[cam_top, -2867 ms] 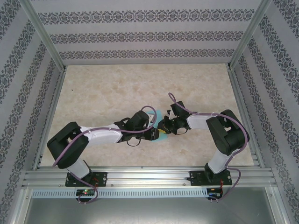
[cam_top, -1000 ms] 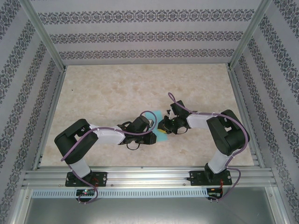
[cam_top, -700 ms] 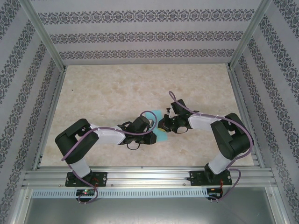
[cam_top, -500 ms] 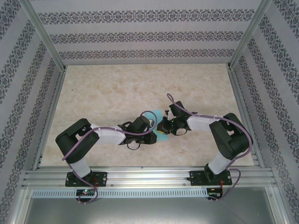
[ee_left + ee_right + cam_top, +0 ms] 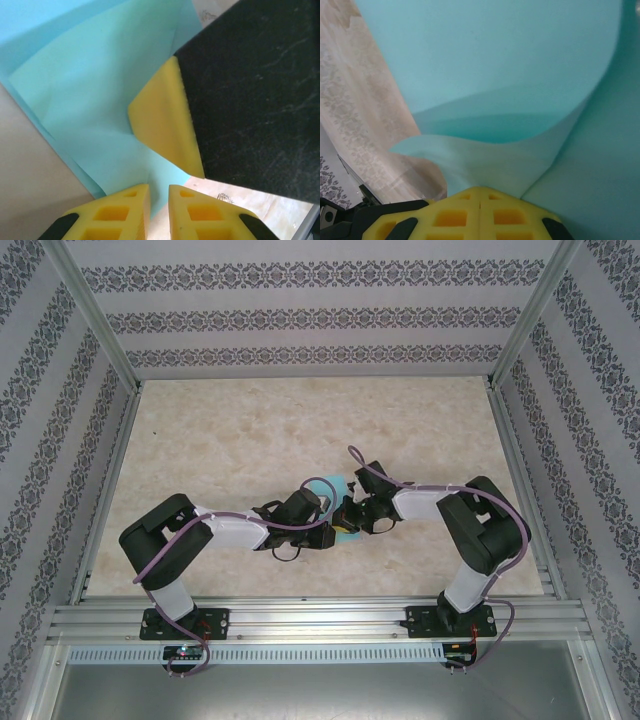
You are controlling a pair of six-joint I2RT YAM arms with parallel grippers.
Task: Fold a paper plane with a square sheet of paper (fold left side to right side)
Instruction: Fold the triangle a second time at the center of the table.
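The paper (image 5: pixel 326 484) lies mid-worktop (image 5: pixel 220 430) where both arms meet. From above it is mostly hidden under them, with flat turquoise parts showing. The right jaws are pressed together on a raised fold of the paper, with no gap between them. The left jaws stand narrowly apart, and the paper's edge reaches into that gap; contact is unclear. A black body (image 5: pixel 260 90) is cut off by the frame. The yellow patch (image 5: pixel 165 125) beside it is a finger pad.
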